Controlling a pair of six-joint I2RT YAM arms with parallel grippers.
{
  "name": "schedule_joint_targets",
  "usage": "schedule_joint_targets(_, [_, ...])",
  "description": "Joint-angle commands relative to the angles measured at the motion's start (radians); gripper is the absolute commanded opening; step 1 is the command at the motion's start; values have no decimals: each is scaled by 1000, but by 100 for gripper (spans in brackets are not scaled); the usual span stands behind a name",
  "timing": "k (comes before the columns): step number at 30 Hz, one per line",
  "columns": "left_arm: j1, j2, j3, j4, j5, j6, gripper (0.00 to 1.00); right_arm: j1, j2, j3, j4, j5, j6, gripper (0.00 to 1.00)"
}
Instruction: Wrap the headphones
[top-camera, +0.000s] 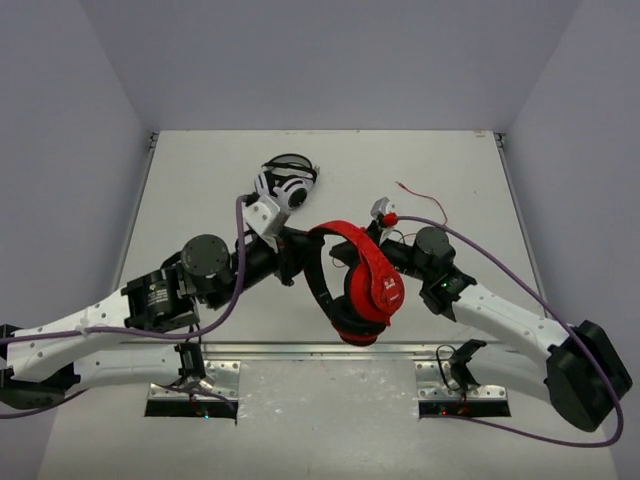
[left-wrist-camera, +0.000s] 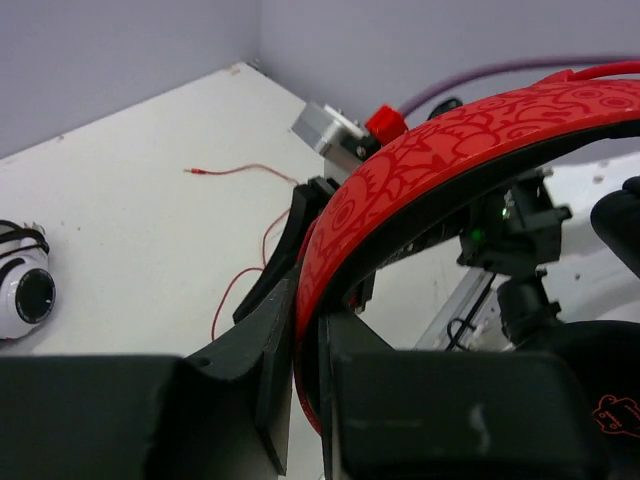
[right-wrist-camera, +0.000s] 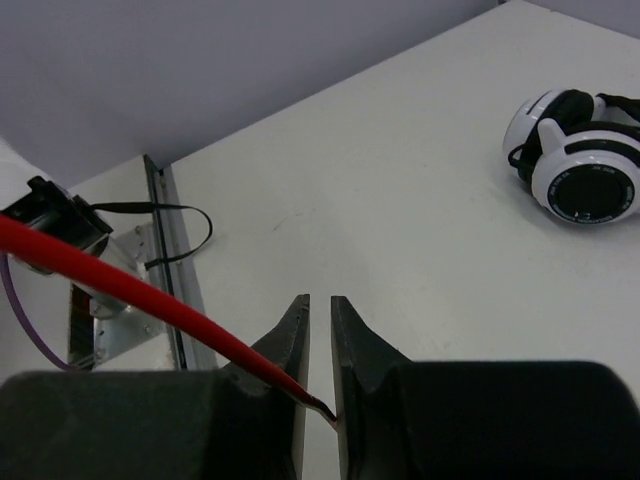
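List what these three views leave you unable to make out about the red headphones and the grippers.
- Right wrist view: whether the right gripper pinches the cable; its fingers hide the contact.
- Left wrist view: ear cups of the headphones, mostly cut off at the right edge.
- Left wrist view: black-and-white headphones, cut by the left edge.
- Top view: fingertips of the left gripper, hidden behind the headband.

White table, black-and-white headphones lying on it beyond the left gripper, loose end of a thin red cable trailing on the surface near the right gripper — metal rail along the near edge, nearer than both.
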Motion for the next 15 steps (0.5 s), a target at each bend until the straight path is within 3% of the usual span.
schedule_joint_targets(1, [-10, -42, 52, 201, -121, -95, 1, -17, 75, 34, 227, -88, 65, 14])
schedule_joint_targets(4, [-10, -34, 99, 205, -181, -114, 1, -66, 141, 11, 384, -134, 122, 16])
schedule_joint_targets(10, [-10, 45, 219, 146, -533, -186, 0, -91, 262, -1, 591, -251, 280, 6])
schedule_joint_targets(15, [-8, 139, 308, 167, -705, -207, 0, -82, 340, -49, 747, -286, 355, 1])
